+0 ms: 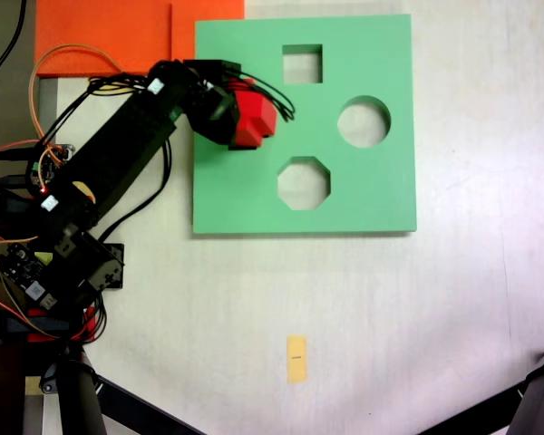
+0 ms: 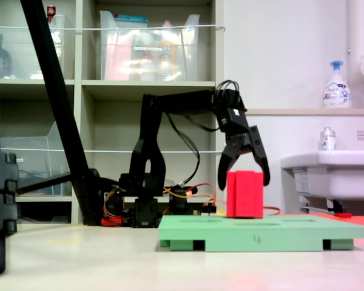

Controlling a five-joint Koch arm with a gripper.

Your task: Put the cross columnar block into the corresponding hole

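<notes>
Orange sheet (image 1: 109, 32) – yellow tag (image 1: 296, 358) – soap bottle (image 2: 336, 85).

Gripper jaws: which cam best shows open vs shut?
Second exterior view: side-on, the gripper stands spread open around the top of the cross columnar block. In the first exterior view the gripper is seen from above, its jaw gap hidden.

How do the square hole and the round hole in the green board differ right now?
The square hole has straight sides and corners; the round hole is a circle. The square hole looks smaller than the round hole. In the first exterior view the square hole sits near the board's top edge, the round hole lower and further right. Both are empty, showing pale table through them.
</notes>
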